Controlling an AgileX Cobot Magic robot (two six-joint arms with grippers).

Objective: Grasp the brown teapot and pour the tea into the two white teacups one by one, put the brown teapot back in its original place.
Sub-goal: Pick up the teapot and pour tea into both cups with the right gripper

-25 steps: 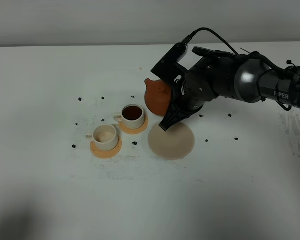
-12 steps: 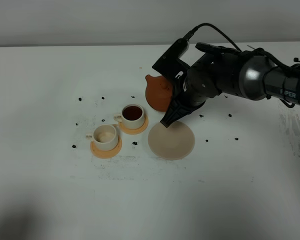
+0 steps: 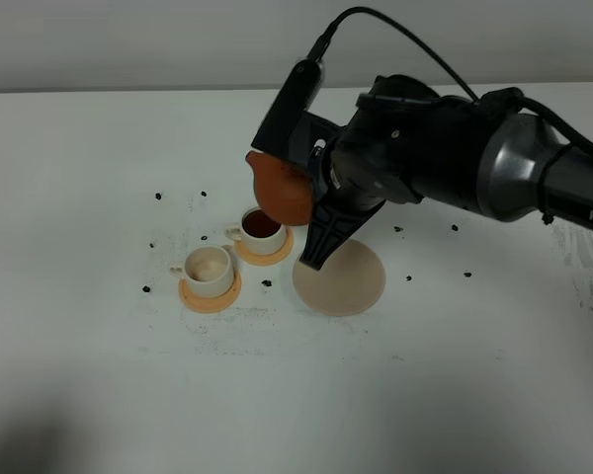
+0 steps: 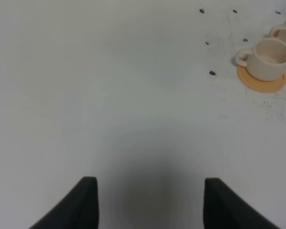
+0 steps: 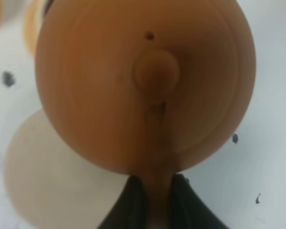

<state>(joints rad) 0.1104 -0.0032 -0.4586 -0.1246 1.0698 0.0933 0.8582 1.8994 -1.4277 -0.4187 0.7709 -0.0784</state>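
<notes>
The brown teapot hangs in the air, tilted, just above the farther white teacup, which holds dark tea. My right gripper is shut on the pot's handle; the right wrist view shows the lid knob and the handle pinched between the fingers of that gripper. The nearer white teacup looks empty, and it also shows in the left wrist view. The beige round mat lies bare to the right of the cups. My left gripper is open over bare table, away from the cups.
Each cup stands on an orange coaster. Small dark specks are scattered on the white table around the cups and mat. The right arm's black body spans the table's far right.
The right arm has lifted the teapot from behind the mat and carried it up and left, over the tea-filled cup. The cups and mat have not moved.
</notes>
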